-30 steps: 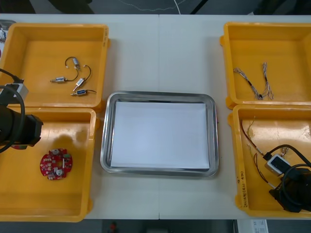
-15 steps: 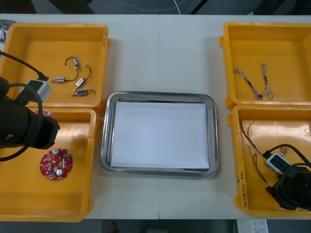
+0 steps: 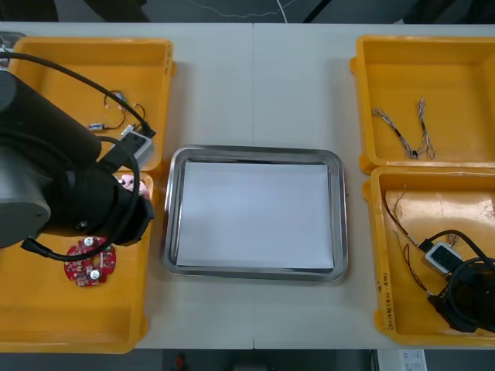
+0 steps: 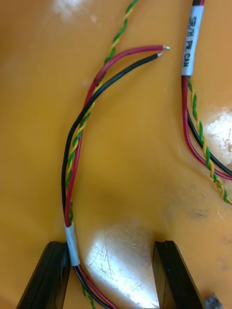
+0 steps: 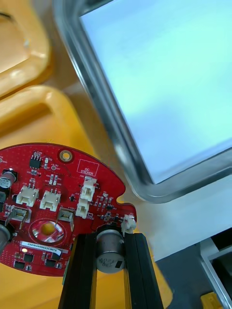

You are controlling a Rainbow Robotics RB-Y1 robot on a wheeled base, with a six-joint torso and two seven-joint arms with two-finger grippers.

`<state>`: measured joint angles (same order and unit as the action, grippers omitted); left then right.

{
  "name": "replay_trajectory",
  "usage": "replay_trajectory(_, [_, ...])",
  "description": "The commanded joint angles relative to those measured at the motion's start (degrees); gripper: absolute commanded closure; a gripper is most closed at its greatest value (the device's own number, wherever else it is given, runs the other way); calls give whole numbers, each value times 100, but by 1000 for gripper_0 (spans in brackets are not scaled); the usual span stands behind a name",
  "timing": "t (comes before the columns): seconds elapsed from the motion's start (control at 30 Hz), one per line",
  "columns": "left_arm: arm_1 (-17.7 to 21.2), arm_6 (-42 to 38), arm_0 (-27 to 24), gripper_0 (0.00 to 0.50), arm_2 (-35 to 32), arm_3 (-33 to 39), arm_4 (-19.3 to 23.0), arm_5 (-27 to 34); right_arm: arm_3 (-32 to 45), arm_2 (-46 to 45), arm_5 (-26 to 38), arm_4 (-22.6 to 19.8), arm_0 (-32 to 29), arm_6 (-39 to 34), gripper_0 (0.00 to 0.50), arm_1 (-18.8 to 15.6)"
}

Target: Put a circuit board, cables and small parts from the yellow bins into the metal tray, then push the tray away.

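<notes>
your left gripper [image 5: 110, 236], clamped on a silver can [image 5: 110, 253] of the round red circuit board [image 5: 53, 193], has swung over the near left yellow bin [image 3: 69, 325] toward the shiny metal tray [image 5: 99, 113], so placing looks next, while the right gripper [image 4: 108, 251] waits, fingers apart, over glossy twisted cables [image 4: 72, 164].

Red circuit board [image 5: 58, 203], yellow bins [image 3: 433, 62], white-lined tray [image 3: 255, 151]
</notes>
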<state>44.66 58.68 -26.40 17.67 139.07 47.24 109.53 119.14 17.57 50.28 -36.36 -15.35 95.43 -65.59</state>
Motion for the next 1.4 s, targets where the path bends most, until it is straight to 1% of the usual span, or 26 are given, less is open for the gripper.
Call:
replay_trajectory(0.03, [-335,-744,-568,500,580,77,-145,15,-163,142,210,85,-4,-130,0,-112])
replay_trajectory(0.17, [-564,-815,-858,499,993,-125,-233,-2,-145,142,263,-29,-4,-139,0,-112])
replay_trajectory(0.27, [-713,-832,-1043,499,1327,-292,-400,-72,-145,142,298,-152,-4,-139,0,-112])
replay_trajectory(0.3, [-766,-841,-1105,499,1467,-372,-479,-134,-136,142,307,-169,-4,-139,35,-112])
replay_trajectory(0.33, [-819,-859,-1157,500,1608,-451,-575,-204,-136,142,315,-178,-4,-139,209,-112])
replay_trajectory(0.37, [-845,-867,-1175,499,1678,-503,-619,-257,-136,142,315,-187,-4,-139,317,-112])
replay_trajectory(0.4, [-898,-876,-1210,499,1819,-591,-734,-380,-136,142,333,-205,-4,-148,500,-112])
replay_trajectory(0.53, [-1065,-903,-1280,498,2250,-952,-1068,-758,-119,142,324,-249,-4,-165,500,-112])
replay_trajectory(0.63, [-1153,-929,-1298,499,2469,-1180,-1208,-969,-75,106,324,-222,5,-183,500,-112])
replay_trajectory(0.77, [-1179,-964,-1307,497,2715,-1435,-1279,-1197,4,-69,395,-178,5,-191,500,-112])
replay_trajectory(0.87, [-1179,-999,-1307,497,2918,-1637,-1340,-1373,154,-359,720,-196,5,-191,500,-103])
replay_trajectory(0.93, [-1179,-1026,-1307,500,3049,-1769,-1393,-1505,338,-676,1124,-284,5,-165,500,-112])
replay_trajectory(0.97, [-1179,-1034,-1307,499,3067,-1795,-1402,-1531,382,-764,1221,-319,5,-165,500,-112])
replay_trajectory(1.03, [-1179,-1061,-1307,499,3181,-1918,-1454,-1663,549,-1071,1625,-512,23,-156,500,-112])
replay_trajectory(1.13, [-1179,-1061,-1307,499,3296,-2077,-1507,-1821,725,-1405,1994,-776,32,-139,500,-103])
replay_trajectory(1.27, [-1170,-1070,-1298,499,3392,-2112,-1612,-1901,936,-1801,2398,-1057,23,-130,500,-77])
replay_trajectory(1.4, [-1126,-1070,-1298,494,3410,-2121,-1586,-1901,1164,-2372,2970,-1418,23,-104,500,72])
